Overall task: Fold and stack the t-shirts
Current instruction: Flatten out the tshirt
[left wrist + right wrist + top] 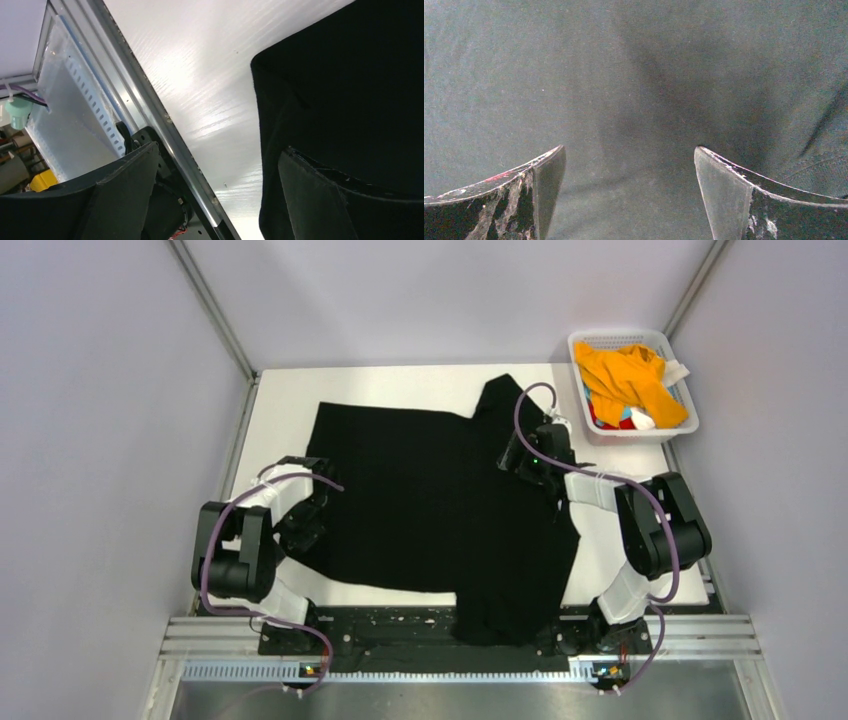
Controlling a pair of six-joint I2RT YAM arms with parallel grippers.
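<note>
You have the table (pixel 285 390) largely covered by the black t-shirt (pixel 430 500), spread flat across its middle, with one part reaching past the near edge. At the far right corner sits the basket (pixel 588 340), holding the orange t-shirt (pixel 620 375). Your left gripper (pixel 220 155) is spread wide and empty at the shirt's left edge. Your right gripper (pixel 629 155) is spread wide too, over black cloth near the right edge.

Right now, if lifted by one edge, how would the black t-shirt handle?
Probably floppy: the black t-shirt lies flat and drapes over the near edge of the table, so it would likely sag. Likely light, being thin cloth. The matte knit under the open right pincer suggests it would bunch rather than slide if pushed.
</note>
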